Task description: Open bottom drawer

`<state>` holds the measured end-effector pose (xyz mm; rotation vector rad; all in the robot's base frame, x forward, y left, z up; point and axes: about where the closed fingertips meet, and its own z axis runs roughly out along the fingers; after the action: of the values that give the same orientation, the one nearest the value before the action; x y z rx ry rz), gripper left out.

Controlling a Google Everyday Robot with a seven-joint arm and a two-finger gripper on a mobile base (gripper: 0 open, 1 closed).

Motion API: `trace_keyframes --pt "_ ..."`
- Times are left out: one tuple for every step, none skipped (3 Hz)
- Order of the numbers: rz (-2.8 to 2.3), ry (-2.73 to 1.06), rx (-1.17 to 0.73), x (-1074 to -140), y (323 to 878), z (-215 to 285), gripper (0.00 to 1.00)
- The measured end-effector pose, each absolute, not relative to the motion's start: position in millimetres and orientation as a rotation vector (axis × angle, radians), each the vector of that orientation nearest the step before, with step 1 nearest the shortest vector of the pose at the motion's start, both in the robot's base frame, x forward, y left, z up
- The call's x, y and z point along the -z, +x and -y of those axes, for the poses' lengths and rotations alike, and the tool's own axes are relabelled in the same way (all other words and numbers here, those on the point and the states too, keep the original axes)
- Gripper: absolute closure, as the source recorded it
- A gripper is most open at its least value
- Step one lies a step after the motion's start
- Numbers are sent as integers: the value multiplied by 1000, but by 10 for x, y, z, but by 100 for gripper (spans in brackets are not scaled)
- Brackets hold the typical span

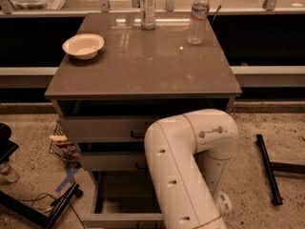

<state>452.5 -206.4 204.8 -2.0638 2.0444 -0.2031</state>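
The pale grey cabinet (143, 61) has three drawers. The top drawer (102, 128) and the middle drawer (109, 161) sit nearly closed, each with a black handle partly behind my arm. The bottom drawer (121, 218) is pulled well out toward the camera, and its open inside (124, 194) shows from above. Its handle is hidden. My white arm (186, 171) bends down in front of the cabinet's right half. The gripper is hidden behind and below the arm, near the bottom drawer's front.
On the cabinet top stand a white bowl (83, 45), a water bottle (198, 15) and a labelled bottle (147, 1). A small wire basket (64, 147) sits at the cabinet's left. A black bar (267, 168) lies on the floor at right, and black stand legs (33, 209) at left.
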Motion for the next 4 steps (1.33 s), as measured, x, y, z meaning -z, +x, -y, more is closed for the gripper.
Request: trace_keyframes --pt "-2043 -2050 208 -2009 4567 2052 100" --pt "-2011 -2043 199 -2004 4628 2015 100" --pt "-1919 -2020 207 -2062 4917 1892 100" --pt "-1894 -1986 129 -1856 5009 1777 100"
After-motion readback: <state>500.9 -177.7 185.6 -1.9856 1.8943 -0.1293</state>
